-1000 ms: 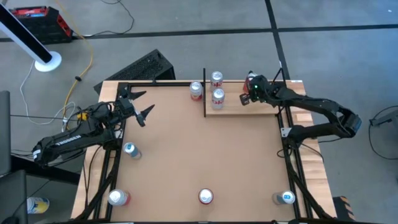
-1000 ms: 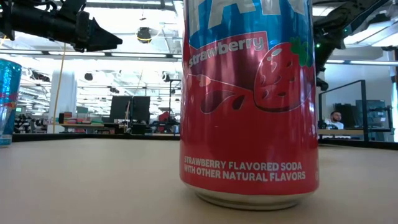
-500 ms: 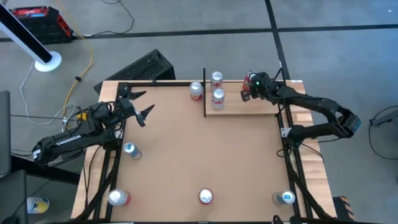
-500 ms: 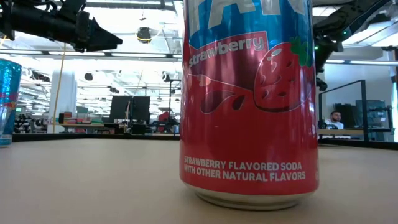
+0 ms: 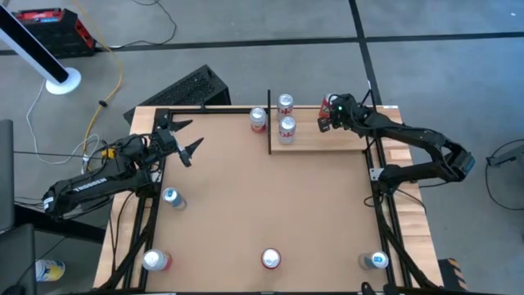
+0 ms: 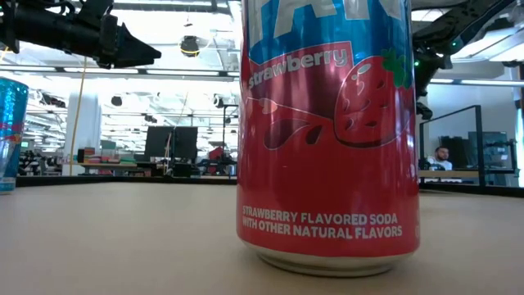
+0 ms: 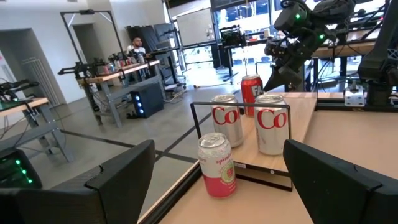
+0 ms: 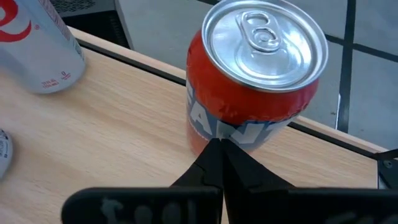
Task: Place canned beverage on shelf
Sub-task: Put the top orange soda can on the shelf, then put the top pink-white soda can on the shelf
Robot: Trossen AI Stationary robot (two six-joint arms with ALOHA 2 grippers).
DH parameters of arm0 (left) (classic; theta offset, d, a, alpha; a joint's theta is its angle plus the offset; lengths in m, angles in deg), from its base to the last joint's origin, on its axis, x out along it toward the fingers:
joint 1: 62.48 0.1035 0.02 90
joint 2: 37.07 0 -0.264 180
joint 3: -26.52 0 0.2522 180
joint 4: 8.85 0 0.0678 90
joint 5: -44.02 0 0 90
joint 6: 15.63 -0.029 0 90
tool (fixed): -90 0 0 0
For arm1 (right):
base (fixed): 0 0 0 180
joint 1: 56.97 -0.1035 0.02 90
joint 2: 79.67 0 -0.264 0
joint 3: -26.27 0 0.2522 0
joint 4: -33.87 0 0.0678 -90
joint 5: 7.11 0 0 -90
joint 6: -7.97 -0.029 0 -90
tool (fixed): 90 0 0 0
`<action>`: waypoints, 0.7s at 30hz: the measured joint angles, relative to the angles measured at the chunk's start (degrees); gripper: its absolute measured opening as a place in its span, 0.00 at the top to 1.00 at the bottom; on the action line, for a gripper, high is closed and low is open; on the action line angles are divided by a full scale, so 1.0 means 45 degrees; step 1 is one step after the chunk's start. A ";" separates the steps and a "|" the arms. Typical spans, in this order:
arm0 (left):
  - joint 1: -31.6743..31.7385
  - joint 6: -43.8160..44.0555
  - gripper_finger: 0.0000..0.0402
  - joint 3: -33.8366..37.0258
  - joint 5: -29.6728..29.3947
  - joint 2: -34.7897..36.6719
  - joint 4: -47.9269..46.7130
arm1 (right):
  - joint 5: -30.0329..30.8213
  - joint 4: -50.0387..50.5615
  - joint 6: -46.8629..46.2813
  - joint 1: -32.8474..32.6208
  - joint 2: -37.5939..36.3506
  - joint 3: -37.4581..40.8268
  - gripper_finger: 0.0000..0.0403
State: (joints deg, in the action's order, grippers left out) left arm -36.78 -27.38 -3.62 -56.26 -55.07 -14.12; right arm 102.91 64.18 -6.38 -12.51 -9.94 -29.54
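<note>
Cans stand scattered over the brown tabletop [image 5: 262, 197] in the high view, and three of them are on the shelf [image 5: 327, 139], the pale wood board at the table's far edge. Two silver cola cans [image 5: 286, 129] stand near the shelf's left end, one behind the other, and a red soda can [image 8: 255, 81] stands upright farther right along the board. A pink-and-silver can [image 7: 217, 164] stands on the tabletop just beside the shelf's left end, outside its thin black post.

The right gripper [image 8: 219, 154] is at the shelf, just in front of the red soda can, with its two dark fingers pressed together and nothing between them. In the right wrist view its tip lies against or just short of the can's side; which of the two cannot be told. The can stands free on the board.

The left gripper [image 5: 184, 139] hangs above the table's left far corner, its fingers spread wide and empty, pointing toward the shelf.

Nearer the front of the table stand a blue can [image 5: 170, 197] on the left side, a red-and-silver can [image 5: 154, 260] at the left front corner, a strawberry soda can [image 6: 327, 131] at the middle of the front edge, filling the low view, and another blue can [image 5: 376, 260] at the right front corner.
</note>
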 joint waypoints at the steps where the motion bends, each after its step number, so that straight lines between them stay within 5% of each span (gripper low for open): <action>1: -0.0002 0.0000 0.15 0.0000 0.0000 0.0000 0.0000 | 0.0054 0.0003 0.0000 0.0016 0.0000 0.0000 0.95; 13: 0.0001 -0.0005 0.15 0.0000 0.0000 0.0000 0.0000 | 0.0162 0.0029 -0.0112 -0.0020 0.0000 0.0000 0.95; 21: -0.0002 -0.0015 0.15 0.0000 0.0000 0.0000 0.0005 | -0.0779 0.0061 -0.0472 -0.1907 -0.0019 -0.0531 0.95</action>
State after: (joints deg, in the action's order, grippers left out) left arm -36.79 -27.44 -3.62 -56.26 -55.07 -14.10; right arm 99.40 64.46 -8.50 -21.09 -10.03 -31.93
